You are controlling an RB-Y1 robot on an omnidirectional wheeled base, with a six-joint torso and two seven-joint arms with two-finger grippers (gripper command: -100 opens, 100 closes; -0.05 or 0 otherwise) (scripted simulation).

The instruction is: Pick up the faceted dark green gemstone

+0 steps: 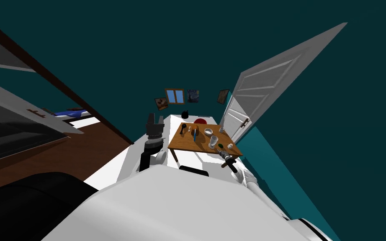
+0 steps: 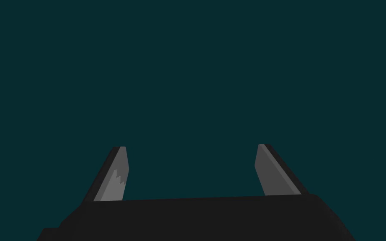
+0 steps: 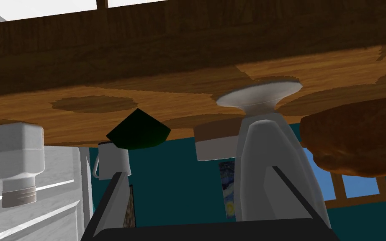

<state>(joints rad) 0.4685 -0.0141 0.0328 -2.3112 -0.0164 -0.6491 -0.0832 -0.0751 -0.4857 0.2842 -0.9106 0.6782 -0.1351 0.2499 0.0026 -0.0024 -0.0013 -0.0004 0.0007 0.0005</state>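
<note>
The dark green faceted gemstone lies on the wooden table near its front right corner. In the right wrist view, which is rolled upside down, the gemstone rests on the tabletop a short way beyond my right gripper's right fingertip. My right gripper hovers just in front of the stone at the table's near edge. Seen from the wrist, the right gripper is open with nothing between its fingers. My left gripper is open and empty, its arm raised left of the table.
Close around the stone stand a clear glass, a small white mug, a white jar, a bowl and a brown lump. An open white door stands right of the table.
</note>
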